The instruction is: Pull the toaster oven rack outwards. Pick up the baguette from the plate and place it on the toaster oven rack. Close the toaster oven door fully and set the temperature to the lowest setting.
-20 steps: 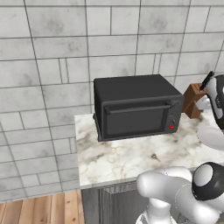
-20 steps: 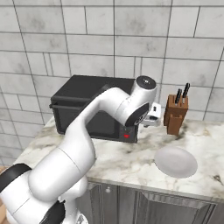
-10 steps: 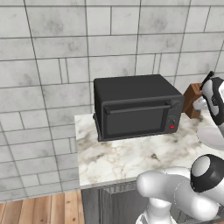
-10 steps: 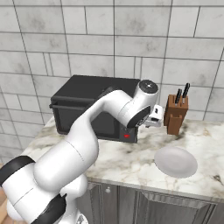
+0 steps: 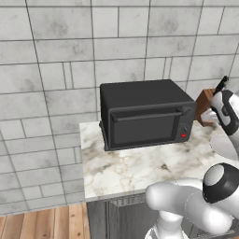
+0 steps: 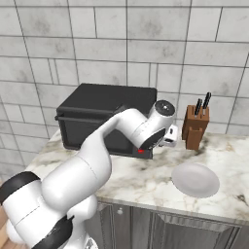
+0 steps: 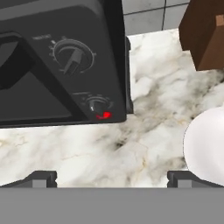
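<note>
The arm (image 6: 92,160) reaches forward over the marble counter (image 5: 130,168), its gripper (image 7: 111,177) hanging just off the oven's (image 5: 144,114) right front corner, fingers (image 7: 41,178) spread wide and holding nothing. The hand view looks down on the control strip, with one knob (image 7: 72,54) above a smaller knob (image 7: 98,105) and a red light (image 7: 104,115); the tiny lettering is unreadable. The door (image 5: 142,128) is shut. An empty white plate (image 6: 195,179) lies to the right, near the knife block (image 6: 195,127) by the tiled wall (image 5: 70,56).
</note>
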